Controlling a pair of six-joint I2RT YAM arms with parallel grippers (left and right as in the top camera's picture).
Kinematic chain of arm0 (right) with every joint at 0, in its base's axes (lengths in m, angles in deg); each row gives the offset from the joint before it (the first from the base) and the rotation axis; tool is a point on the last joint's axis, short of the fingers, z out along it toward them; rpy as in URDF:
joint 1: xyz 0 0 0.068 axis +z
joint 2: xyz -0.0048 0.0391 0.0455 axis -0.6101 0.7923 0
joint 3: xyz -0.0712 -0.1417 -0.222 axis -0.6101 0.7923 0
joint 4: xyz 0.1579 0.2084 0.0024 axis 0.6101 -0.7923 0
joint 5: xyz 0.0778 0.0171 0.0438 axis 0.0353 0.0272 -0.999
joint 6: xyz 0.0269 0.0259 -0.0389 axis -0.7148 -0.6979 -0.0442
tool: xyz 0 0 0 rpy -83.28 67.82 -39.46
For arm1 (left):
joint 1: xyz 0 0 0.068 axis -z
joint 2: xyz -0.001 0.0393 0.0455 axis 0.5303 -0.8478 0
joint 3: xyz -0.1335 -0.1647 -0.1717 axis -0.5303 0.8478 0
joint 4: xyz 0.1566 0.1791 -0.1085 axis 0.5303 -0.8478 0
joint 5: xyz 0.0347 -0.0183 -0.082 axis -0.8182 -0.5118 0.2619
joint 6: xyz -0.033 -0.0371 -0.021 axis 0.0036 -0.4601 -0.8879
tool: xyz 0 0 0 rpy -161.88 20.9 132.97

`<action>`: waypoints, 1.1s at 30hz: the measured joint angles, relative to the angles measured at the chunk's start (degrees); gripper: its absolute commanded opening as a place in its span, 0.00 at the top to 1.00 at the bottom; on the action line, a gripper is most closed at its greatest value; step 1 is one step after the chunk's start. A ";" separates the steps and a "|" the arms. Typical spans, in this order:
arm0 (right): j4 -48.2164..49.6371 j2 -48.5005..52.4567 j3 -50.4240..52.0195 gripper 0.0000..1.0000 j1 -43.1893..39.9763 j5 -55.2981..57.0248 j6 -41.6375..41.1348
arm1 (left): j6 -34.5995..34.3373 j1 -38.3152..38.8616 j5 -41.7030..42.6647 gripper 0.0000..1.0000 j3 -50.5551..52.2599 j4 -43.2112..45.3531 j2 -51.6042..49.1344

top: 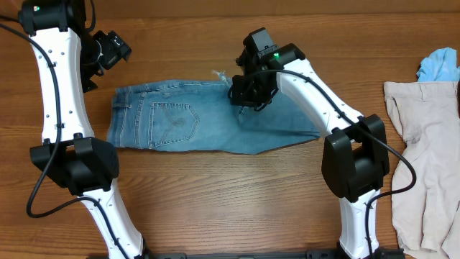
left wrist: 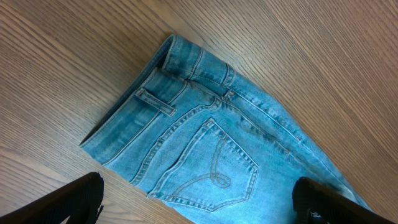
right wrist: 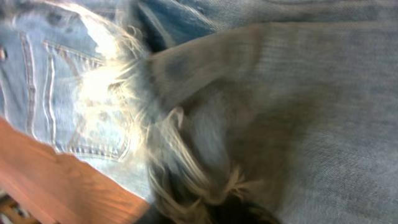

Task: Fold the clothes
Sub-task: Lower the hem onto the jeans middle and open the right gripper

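Note:
Light blue jeans [top: 180, 122] lie folded lengthwise across the middle of the wooden table, waistband to the left and back pocket up. My right gripper [top: 248, 97] is over the middle of the jeans, shut on the frayed leg hem [right wrist: 205, 180], and the leg is doubled back toward the waist. In the right wrist view the fingers are hidden by the blurred fabric. My left gripper [top: 111, 49] hovers open and empty above the table, beyond the waistband corner. The left wrist view shows the waistband and pocket [left wrist: 211, 162] between its spread fingers [left wrist: 196, 211].
Beige trousers [top: 424, 158] lie crumpled at the right edge of the table, with a pale blue garment [top: 440, 65] behind them. Both arm bases stand at the near edge of the table.

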 measured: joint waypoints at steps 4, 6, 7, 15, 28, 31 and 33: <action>0.28 0.00 0.00 0.32 0.35 -2.99 1.53 | 0.00 0.00 0.00 0.00 0.00 0.00 0.00; -0.59 0.00 -0.11 0.31 0.09 -9.29 5.84 | 0.00 0.00 0.00 0.00 0.00 0.00 0.00; -1.75 -0.02 -0.24 0.32 -0.26 -11.21 7.82 | 0.00 0.00 0.00 0.00 0.00 0.00 0.00; -2.27 -0.26 -0.61 0.96 -9.40 -14.38 11.85 | 0.00 0.00 0.00 0.00 0.00 0.00 0.00; 12.26 -0.87 14.95 0.96 -0.33 -10.71 8.02 | 0.00 0.00 0.00 0.00 0.00 0.00 0.00; 18.16 -0.90 19.52 0.94 -0.48 -10.03 7.23 | 0.00 0.00 0.00 0.00 0.00 0.00 0.00; 20.81 -0.90 22.23 0.94 -0.46 -9.92 6.21 | 0.02 0.00 0.00 0.00 0.00 0.02 0.00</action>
